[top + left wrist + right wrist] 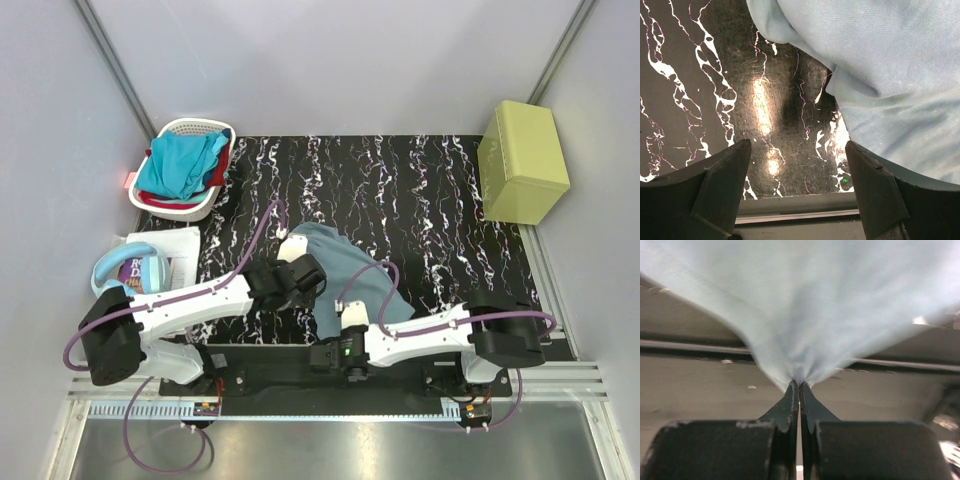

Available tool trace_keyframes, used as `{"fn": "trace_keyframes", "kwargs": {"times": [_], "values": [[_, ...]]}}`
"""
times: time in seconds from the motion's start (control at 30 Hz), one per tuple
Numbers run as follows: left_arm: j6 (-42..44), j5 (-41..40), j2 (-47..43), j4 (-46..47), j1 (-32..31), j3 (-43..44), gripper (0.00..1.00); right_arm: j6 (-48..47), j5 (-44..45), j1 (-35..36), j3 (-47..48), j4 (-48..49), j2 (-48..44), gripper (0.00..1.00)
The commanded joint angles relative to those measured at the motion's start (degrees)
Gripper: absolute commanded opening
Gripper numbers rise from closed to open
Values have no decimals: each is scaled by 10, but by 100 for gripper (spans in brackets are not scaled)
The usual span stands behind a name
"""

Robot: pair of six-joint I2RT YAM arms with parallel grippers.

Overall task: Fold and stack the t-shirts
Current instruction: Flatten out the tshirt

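The grey-blue t-shirt (pixel 350 262) lies crumpled on the black marbled table, near the front middle. My right gripper (pixel 338 322) is shut on its near edge; in the right wrist view the cloth (pixel 805 300) fans out from the pinched fingertips (pixel 799 385). My left gripper (pixel 308 284) is open and empty, low over the table just left of the shirt. The left wrist view shows its gap (pixel 797 185) over bare table, with the shirt (pixel 880 65) at the upper right. The turquoise t-shirt (pixel 180 163) and the red one (pixel 217 176) lie in the basket.
A white laundry basket (pixel 200 128) stands at the back left corner. A yellow-green box (pixel 522 162) stands at the back right. Light blue headphones (pixel 112 270) and a book (pixel 165 262) lie off the table's left edge. The metal rail runs along the near edge (pixel 800 207).
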Motion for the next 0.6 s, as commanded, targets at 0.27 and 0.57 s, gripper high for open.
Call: {"fn": "trace_keyframes", "kwargs": {"times": [0.27, 0.57], "values": [[38, -47, -1, 3, 9, 59, 81, -134, 334, -106, 435, -326, -86, 0], [79, -37, 10, 9, 75, 122, 82, -351, 361, -233, 517, -213, -81, 0]]}}
